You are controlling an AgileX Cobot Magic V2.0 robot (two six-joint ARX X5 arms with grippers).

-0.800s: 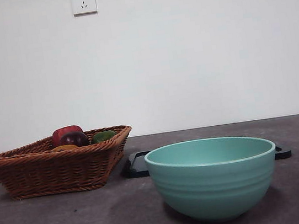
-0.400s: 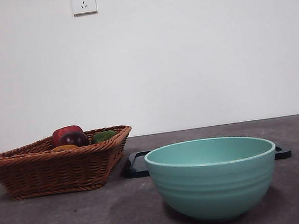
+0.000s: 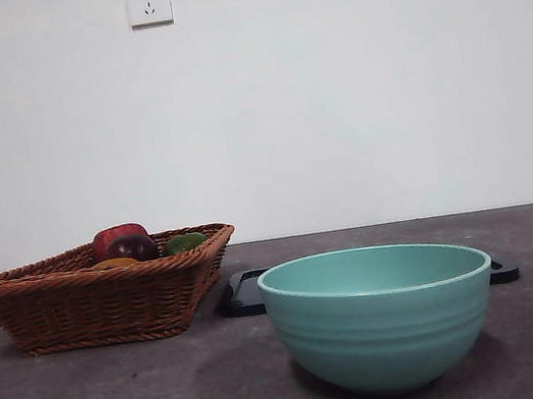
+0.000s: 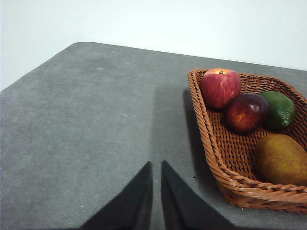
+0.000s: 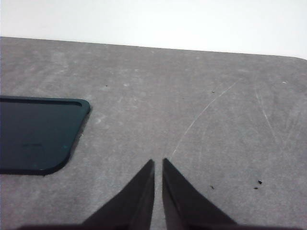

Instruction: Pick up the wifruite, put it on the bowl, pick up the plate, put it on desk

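Observation:
The wifruite (image 4: 280, 159), a dull orange-brown oval, lies in the wicker basket (image 4: 207, 143); in the front view only its top (image 3: 115, 263) peeks over the rim. The mint-green ribbed bowl (image 3: 380, 317) stands empty on the desk (image 3: 126, 398), near the camera. A flat dark plate (image 3: 243, 295) lies behind the bowl and also shows in the right wrist view (image 5: 33, 134). My left gripper (image 4: 156, 165) hovers shut over bare desk beside the basket. My right gripper (image 5: 158, 163) is shut over bare desk beside the plate. Neither arm shows in the front view.
The basket (image 3: 92, 303) also holds a red apple (image 4: 220, 87), a dark red round fruit (image 4: 246, 112) and a green fruit (image 4: 279, 109). A white wall with a socket (image 3: 148, 2) stands behind the desk's far edge.

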